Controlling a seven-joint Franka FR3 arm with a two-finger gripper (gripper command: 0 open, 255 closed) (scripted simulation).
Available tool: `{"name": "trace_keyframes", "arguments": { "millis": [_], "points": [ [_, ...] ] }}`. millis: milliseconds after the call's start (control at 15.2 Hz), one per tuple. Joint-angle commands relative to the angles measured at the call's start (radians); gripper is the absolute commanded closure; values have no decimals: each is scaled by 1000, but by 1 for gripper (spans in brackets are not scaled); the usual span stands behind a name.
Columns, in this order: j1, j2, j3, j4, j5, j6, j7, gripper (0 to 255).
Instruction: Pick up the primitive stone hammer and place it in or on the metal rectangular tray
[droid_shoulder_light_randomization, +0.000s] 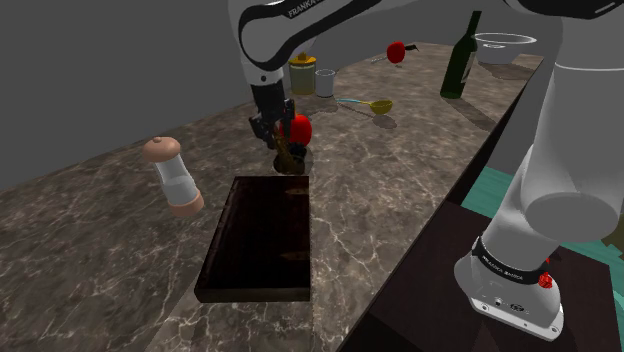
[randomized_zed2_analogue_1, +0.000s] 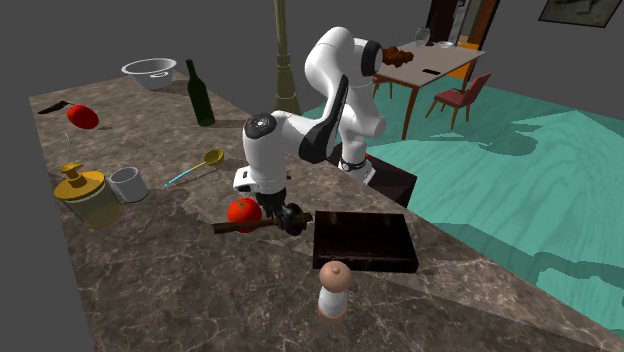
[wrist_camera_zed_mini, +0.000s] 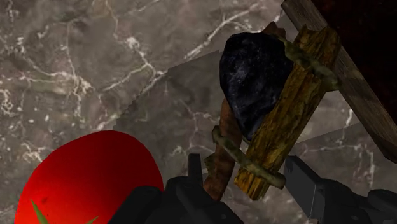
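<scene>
My gripper (droid_shoulder_light_randomization: 273, 138) (randomized_zed2_analogue_1: 277, 214) (wrist_camera_zed_mini: 249, 173) is shut on the primitive stone hammer (droid_shoulder_light_randomization: 285, 160) (randomized_zed2_analogue_1: 262, 224) (wrist_camera_zed_mini: 254, 79), a dark stone head lashed to a rough wooden handle. The hammer hangs a little above the marble counter (droid_shoulder_light_randomization: 90, 250), and its shadow lies on the stone below. The dark rectangular tray (droid_shoulder_light_randomization: 255, 240) (randomized_zed2_analogue_1: 365, 240) lies next to it, toward the stand; its rim (wrist_camera_zed_mini: 356, 83) runs just beyond the hammer head. A red tomato (droid_shoulder_light_randomization: 299, 128) (randomized_zed2_analogue_1: 244, 211) (wrist_camera_zed_mini: 89, 178) sits right beside the gripper, on the side away from the tray.
A pepper mill (droid_shoulder_light_randomization: 172, 178) (randomized_zed2_analogue_1: 333, 290) stands near the tray. Farther along the counter are a yellow-lidded jar (droid_shoulder_light_randomization: 302, 72) (randomized_zed2_analogue_1: 88, 195), a white cup (droid_shoulder_light_randomization: 325, 82) (randomized_zed2_analogue_1: 128, 183), a spoon (droid_shoulder_light_randomization: 370, 104), a green bottle (droid_shoulder_light_randomization: 460, 60) (randomized_zed2_analogue_1: 200, 95) and a bowl (droid_shoulder_light_randomization: 503, 45).
</scene>
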Motion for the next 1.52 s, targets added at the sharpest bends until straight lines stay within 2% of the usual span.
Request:
{"name": "trace_keyframes", "arguments": {
  "millis": [0,924,1452],
  "points": [
    [1,-5,1,21,2,-26,0,255],
    [3,-30,4,177,9,-206,-11,255],
    [75,-141,66,52,38,-196,121,255]
  ]
}}
